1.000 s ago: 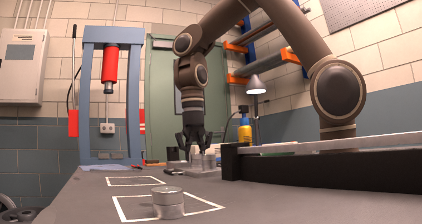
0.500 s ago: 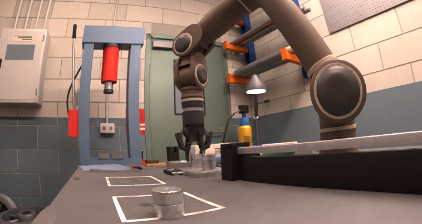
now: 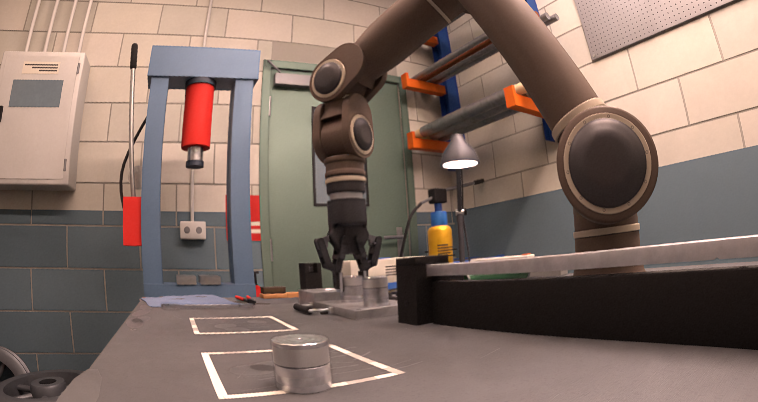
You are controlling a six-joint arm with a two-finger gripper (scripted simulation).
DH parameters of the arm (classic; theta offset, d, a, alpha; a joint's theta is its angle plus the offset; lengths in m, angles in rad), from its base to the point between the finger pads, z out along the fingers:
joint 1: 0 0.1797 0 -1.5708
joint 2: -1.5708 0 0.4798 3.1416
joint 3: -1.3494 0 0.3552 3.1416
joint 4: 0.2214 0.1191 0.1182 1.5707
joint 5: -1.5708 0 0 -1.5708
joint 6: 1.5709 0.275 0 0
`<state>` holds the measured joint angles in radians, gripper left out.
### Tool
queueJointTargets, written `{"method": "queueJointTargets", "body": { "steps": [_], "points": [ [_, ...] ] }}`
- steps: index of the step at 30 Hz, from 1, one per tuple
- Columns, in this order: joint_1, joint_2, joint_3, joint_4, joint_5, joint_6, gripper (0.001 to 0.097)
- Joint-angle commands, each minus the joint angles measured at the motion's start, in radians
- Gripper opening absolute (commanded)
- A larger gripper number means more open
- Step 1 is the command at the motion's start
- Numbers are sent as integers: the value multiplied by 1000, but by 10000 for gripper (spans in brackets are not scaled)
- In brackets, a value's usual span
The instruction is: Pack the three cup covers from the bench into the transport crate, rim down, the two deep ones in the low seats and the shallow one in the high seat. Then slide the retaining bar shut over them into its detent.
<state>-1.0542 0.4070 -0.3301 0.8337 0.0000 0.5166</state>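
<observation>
Toward the far end of the bench, a low grey tray carries two metal cup covers standing side by side. My gripper comes straight down over the left one and is closed on that cup cover. Nearer the camera, a third cup cover stands in a white taped square. A second taped square behind it has nothing in it. The black crate runs along the right, with its pale retaining bar lying along its top.
Behind the work stand a blue press frame with a red cylinder, a green door, a desk lamp and a yellow bottle. Small tools lie at the bench's far edge. The arm's base joint rises behind the crate.
</observation>
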Motion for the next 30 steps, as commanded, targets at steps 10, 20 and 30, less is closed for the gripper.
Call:
{"method": "queueJointTargets", "body": {
  "steps": [10, 20, 30],
  "points": [
    [0, 0, 0, 0, 0, 0, 640],
    [0, 0, 1, 2, 0, 0, 640],
    [0, -36, 64, 98, 0, 0, 640]
  ]
}}
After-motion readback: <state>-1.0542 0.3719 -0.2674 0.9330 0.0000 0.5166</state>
